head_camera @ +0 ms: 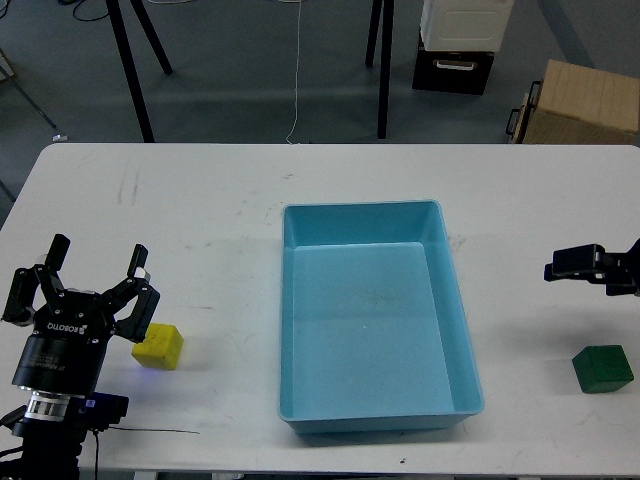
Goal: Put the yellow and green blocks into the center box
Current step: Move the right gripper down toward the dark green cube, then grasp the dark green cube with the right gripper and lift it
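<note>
A rectangular light-blue plastic box (pixel 380 320) sits in the middle of a white table (pixel 200 210) and serves as the landmark; its interior holds neither block.

The small yellow cube block (pixel 158 346) rests on the table well to the left of the box, level with the box's lower half. The robot's left gripper (pixel 93 285), a black two-finger unit with a white label on its body, stands just left of that yellow block, its fingers (pixel 137 268) spread apart and pointing away from the viewer. The nearer finger comes close to the block's upper left corner, but whether it touches cannot be told.

The small dark-green cube block (pixel 603 368) lies on the table well to the right of the box, near the box's lower right corner and close to the table's right edge. The right gripper (pixel 590 266) enters from the right side, above the green block and apart from it; only a dark, sideways portion shows, so whether its fingers are apart or together cannot be told.
</note>
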